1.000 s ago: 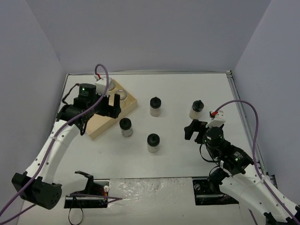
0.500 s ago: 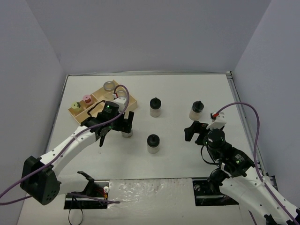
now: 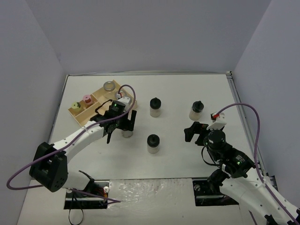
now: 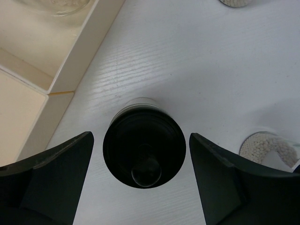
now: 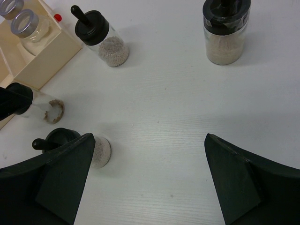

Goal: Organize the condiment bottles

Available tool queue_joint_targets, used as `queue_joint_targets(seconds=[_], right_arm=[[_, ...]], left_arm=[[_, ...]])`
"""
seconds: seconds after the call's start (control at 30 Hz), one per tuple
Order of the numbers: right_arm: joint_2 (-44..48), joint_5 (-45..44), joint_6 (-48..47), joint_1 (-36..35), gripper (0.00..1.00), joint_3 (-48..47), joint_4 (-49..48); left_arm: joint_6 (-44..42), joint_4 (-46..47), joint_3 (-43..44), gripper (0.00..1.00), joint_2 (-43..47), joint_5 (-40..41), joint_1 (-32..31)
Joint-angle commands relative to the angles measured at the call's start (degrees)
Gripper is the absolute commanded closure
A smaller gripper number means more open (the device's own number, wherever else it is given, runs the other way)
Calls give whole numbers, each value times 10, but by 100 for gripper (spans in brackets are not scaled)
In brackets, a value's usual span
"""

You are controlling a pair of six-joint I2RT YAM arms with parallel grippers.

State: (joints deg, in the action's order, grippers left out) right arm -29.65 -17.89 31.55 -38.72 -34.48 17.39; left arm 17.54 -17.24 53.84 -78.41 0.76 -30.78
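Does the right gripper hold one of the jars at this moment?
No: in the right wrist view the right gripper stands wide open, with only bare table between its jaws.

walls (image 3: 150, 37): plain pale lilac-grey, on three sides | table (image 3: 178, 89): white, wood-grained | light: even

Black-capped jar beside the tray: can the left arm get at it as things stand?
Likely yes: the left gripper hangs right over the jar, jaws open on either side of it, nothing between.
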Motion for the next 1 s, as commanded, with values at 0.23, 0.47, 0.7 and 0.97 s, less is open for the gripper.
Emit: queue_joint_targets(seconds=[0.23, 0.47, 0.7, 0.97], right_arm=[[1, -14, 8, -6, 0, 1, -33], [18, -14, 9, -7, 0, 4, -32], [18, -14, 9, -9, 0, 4, -33], [18, -17, 10, -13, 0, 6, -33]], left_arm=[[21, 5, 60, 87, 34, 24, -3], [14, -126, 154, 100, 93, 67, 8], [-15, -178, 215, 100, 85, 32, 143], [-9, -112, 209, 100, 25, 3, 244]])
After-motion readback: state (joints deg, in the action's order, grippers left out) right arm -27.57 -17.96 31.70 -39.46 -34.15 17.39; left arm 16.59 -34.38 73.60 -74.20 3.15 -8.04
